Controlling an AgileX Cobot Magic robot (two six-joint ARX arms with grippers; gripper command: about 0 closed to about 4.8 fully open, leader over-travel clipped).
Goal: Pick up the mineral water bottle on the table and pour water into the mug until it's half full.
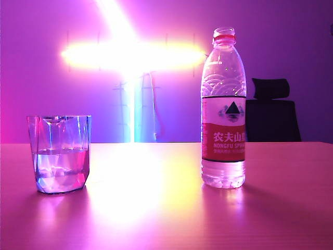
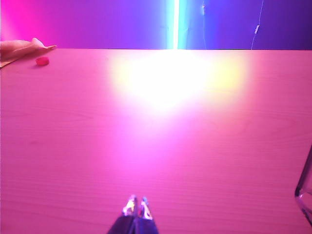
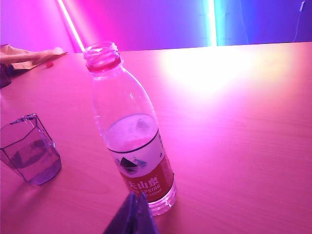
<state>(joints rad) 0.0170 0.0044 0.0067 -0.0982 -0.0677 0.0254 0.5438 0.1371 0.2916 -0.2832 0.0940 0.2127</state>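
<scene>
The mineral water bottle stands upright and uncapped on the table, right of centre, with a little water left below its label. To the left stands the mug, roughly half filled with clear water. Neither gripper appears in the exterior view. In the right wrist view my right gripper is shut and empty, its tips close in front of the bottle's base, with the mug off to the side. My left gripper is shut and empty over bare table, with the mug's edge at the frame border.
A small red cap lies near the table's far edge beside a pale hand-like shape. A black office chair stands behind the table. Bright light strips glare on the back wall and reflect off the tabletop.
</scene>
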